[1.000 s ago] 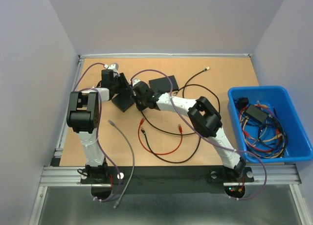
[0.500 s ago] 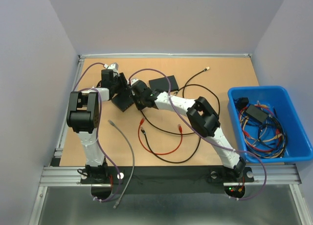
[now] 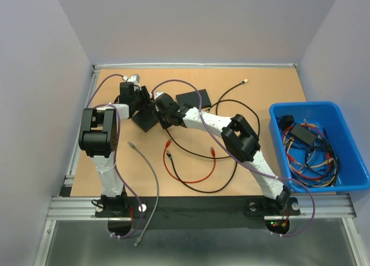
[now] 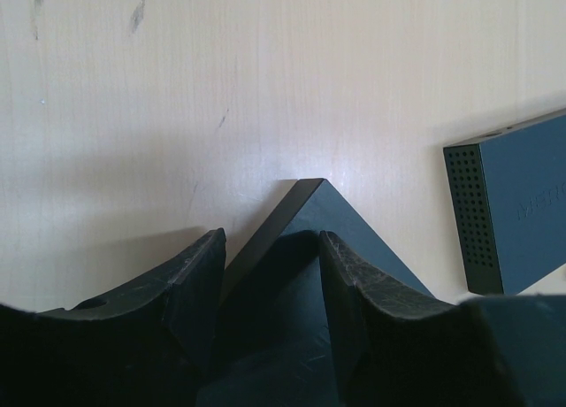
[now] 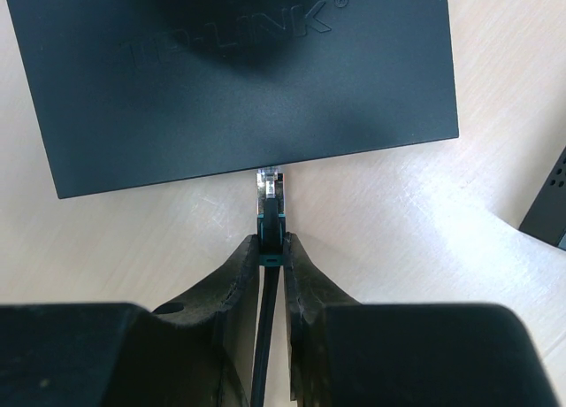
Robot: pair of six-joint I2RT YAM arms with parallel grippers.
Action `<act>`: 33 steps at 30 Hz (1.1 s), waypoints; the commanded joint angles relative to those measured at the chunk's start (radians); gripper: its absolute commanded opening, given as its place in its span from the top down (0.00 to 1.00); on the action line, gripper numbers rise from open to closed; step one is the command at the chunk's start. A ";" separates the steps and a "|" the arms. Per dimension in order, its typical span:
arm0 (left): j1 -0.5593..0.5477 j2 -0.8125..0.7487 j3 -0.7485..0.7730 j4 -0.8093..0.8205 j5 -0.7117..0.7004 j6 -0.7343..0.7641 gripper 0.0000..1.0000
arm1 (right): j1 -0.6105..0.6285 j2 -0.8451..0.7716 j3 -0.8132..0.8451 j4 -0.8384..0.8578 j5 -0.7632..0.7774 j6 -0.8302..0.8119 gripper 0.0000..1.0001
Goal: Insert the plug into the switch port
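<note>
Insertion, we judge, is unfinished: our right fingers [image 5: 243, 274] pinch the clear-tipped black plug [image 5: 270, 193], its tip just meeting the flat black plastic switch [image 5: 239, 80], at whose corner our left fingers [image 4: 190, 283] stand part open.

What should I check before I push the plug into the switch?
1. Hold on the plug: ok; the right gripper is shut on its boot.
2. Aim: ok; the plug points straight at the near edge of the switch.
3. Lined up with the port: cannot tell; the switch's top hides the opening.
4. Plug seated: not ok; its clear body shows outside the switch edge.
5. Switch braced: cannot tell; the left gripper stands part open at one corner of it.
6. Black cable: ok; it runs straight back between the right fingers.
</note>
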 commanded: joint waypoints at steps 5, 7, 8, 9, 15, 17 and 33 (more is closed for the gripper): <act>-0.009 -0.001 0.014 -0.041 0.032 0.007 0.44 | 0.003 -0.007 0.075 0.093 0.004 0.012 1.00; -0.009 -0.002 0.013 -0.041 0.032 0.007 0.44 | 0.005 0.002 0.075 0.093 0.005 0.010 1.00; -0.009 -0.002 0.013 -0.043 0.034 0.007 0.44 | 0.005 0.010 0.077 0.094 0.009 0.005 1.00; -0.011 -0.002 0.013 -0.041 0.035 0.009 0.44 | 0.005 0.016 0.077 0.094 0.013 0.004 1.00; -0.009 -0.002 0.011 -0.041 0.034 0.009 0.45 | 0.005 0.045 0.097 0.094 0.030 -0.016 1.00; -0.009 -0.002 0.011 -0.041 0.034 0.010 0.46 | 0.005 0.043 0.103 0.094 0.035 -0.019 1.00; -0.011 -0.004 0.011 -0.047 0.042 0.021 0.54 | 0.005 0.022 0.200 0.094 0.007 -0.053 1.00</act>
